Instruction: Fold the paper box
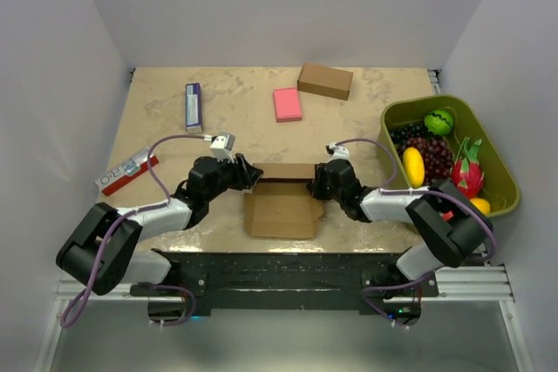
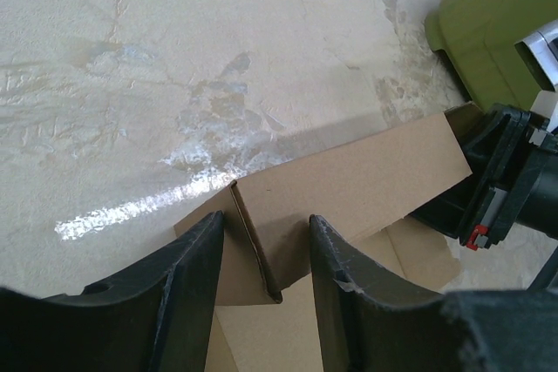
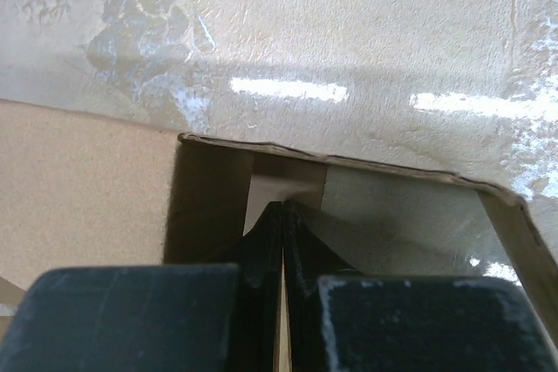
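Observation:
The paper box (image 1: 281, 211) lies flat-bottomed in brown card at the table's near middle, with its far wall raised. My left gripper (image 1: 253, 176) stands open at that wall's left end. In the left wrist view its gripper (image 2: 267, 218) straddles the box's (image 2: 366, 172) folded corner, one finger on each side, with gaps showing. My right gripper (image 1: 316, 182) is at the box's right end. In the right wrist view the gripper (image 3: 283, 206) is shut, and its tips reach into the box's (image 3: 78, 189) open end and touch a small inner flap.
A ready-made brown box (image 1: 325, 81) and a pink block (image 1: 287, 104) sit at the back. A blue-white packet (image 1: 193, 106) and a red-white packet (image 1: 126, 172) lie to the left. A green basket (image 1: 410, 103) of toy fruit stands on the right, close to the right arm.

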You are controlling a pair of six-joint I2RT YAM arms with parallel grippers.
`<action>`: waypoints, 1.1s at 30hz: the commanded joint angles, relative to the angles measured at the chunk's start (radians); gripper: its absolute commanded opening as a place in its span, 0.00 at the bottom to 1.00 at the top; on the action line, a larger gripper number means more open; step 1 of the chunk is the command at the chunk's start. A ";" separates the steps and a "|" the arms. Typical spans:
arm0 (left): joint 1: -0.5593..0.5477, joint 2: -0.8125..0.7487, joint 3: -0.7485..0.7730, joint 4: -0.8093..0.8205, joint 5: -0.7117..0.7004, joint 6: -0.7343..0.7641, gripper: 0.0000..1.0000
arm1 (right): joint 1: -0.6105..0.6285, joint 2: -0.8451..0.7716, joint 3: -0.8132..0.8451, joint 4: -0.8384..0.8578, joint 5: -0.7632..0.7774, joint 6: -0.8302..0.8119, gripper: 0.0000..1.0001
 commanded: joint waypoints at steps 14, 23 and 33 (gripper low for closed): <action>0.000 0.025 0.028 -0.020 0.002 0.034 0.48 | 0.001 -0.480 0.132 -0.611 0.057 -0.076 0.59; 0.001 0.025 0.045 -0.043 0.003 0.047 0.48 | -0.032 -0.387 0.235 -0.705 0.282 -0.156 0.78; 0.000 0.017 0.054 -0.066 -0.003 0.056 0.48 | -0.071 -0.251 0.270 -0.647 0.356 -0.240 0.84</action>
